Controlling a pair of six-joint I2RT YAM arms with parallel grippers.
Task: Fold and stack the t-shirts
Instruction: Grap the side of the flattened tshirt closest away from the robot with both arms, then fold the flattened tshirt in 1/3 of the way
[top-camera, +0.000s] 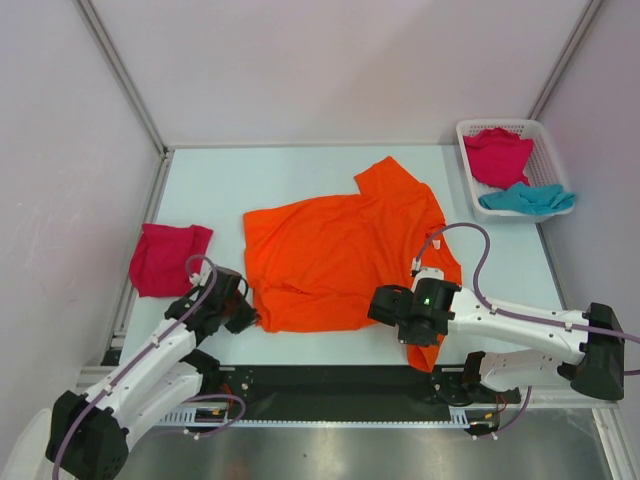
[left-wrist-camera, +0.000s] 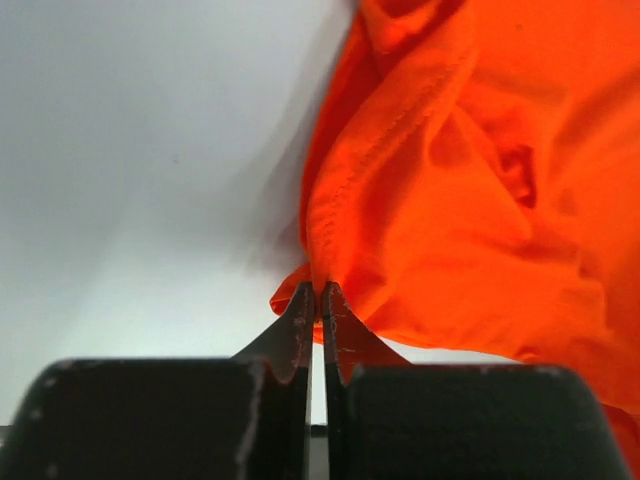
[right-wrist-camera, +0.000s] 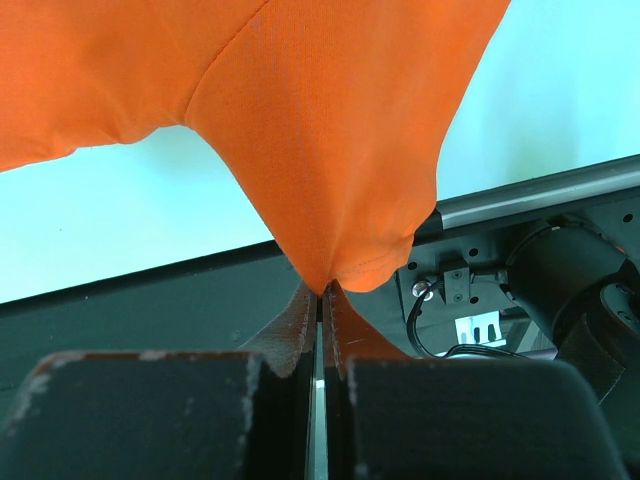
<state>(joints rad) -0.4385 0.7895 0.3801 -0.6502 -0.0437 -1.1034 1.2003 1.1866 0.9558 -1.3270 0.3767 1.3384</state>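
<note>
The orange t-shirt (top-camera: 340, 250) lies spread across the middle of the table. My left gripper (top-camera: 250, 318) is shut on its near left hem corner, seen in the left wrist view (left-wrist-camera: 321, 290) with the cloth (left-wrist-camera: 480, 180) bunched above it. My right gripper (top-camera: 385, 305) is shut on the shirt's near right part, seen in the right wrist view (right-wrist-camera: 325, 290) with the cloth (right-wrist-camera: 330, 120) hanging from it. A folded magenta-pink t-shirt (top-camera: 168, 258) lies at the left. Another magenta-pink t-shirt (top-camera: 497, 156) and a teal t-shirt (top-camera: 527, 199) lie in the basket.
The white lattice basket (top-camera: 470, 130) stands at the back right corner. A black rail (top-camera: 330, 385) runs along the table's near edge, also in the right wrist view (right-wrist-camera: 530, 195). White walls enclose the table on three sides.
</note>
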